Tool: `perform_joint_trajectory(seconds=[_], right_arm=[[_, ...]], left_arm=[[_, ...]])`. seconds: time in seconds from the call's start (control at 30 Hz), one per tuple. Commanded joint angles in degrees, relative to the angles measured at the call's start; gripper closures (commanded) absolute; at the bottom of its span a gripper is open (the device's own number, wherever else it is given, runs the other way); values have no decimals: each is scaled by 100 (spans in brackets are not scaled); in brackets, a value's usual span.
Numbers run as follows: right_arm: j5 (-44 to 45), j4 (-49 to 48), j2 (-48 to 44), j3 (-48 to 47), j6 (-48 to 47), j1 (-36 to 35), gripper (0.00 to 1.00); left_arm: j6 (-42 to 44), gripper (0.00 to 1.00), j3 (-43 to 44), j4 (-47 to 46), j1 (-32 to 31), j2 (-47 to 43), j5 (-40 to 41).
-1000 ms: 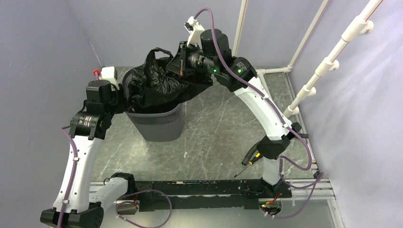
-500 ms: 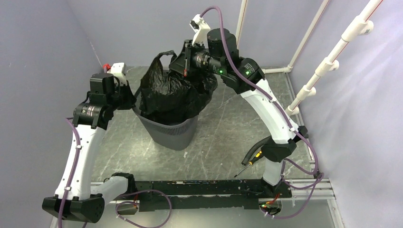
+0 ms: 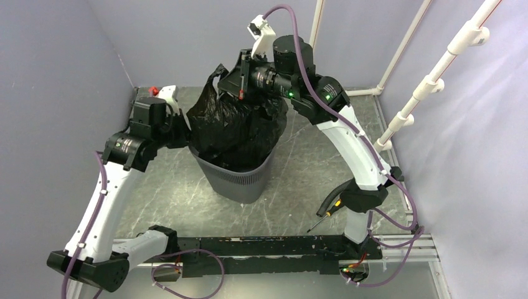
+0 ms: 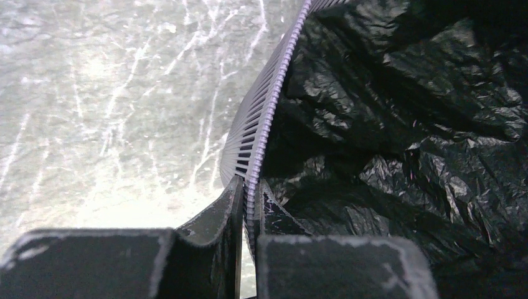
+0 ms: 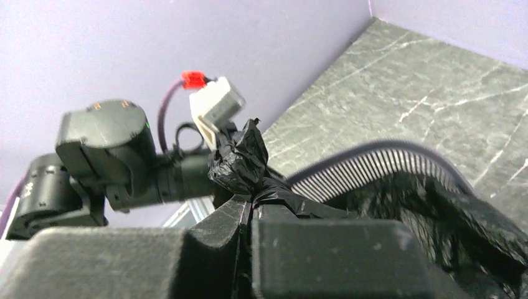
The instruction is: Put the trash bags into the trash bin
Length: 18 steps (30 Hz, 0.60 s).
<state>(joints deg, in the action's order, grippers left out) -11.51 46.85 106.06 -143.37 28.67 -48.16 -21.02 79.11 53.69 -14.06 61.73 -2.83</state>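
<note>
With your left gripper [image 4: 250,202] clamped on the bin [image 4: 269,103] rim and right gripper [image 5: 251,210] pinching the bag [image 5: 240,156] top (bag partly inside, bulging above), lower straight down before you release.

Soft even overhead light, glare bleaching the table [image 4: 93,124], glints on the trash bags [image 4: 405,124], near foreground blurred

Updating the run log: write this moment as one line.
left hand: shut on trash bin rim | right hand: shut on trash bag top | bag: partly in bin, bulging above rim
</note>
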Motion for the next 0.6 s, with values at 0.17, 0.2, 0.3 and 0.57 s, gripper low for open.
perform_joint_trajectory(seconds=[0.17,0.2,0.3,0.57], right_arm=[[1031,-588,-81,280,699,17,100],[1082,-527,-78,366,745,-18,100],[1668,-252,-14,371,730,-246,100],[2511,-265,74,327,796,-547,100]], left_arm=[[-1651,98,-454,-165,-843,-588,1067],[-1778,98,-517,-199,-856,-660,1128],[-2155,97,-585,-232,-937,-779,1366],[-3266,98,-754,-323,-1427,-850,1996]])
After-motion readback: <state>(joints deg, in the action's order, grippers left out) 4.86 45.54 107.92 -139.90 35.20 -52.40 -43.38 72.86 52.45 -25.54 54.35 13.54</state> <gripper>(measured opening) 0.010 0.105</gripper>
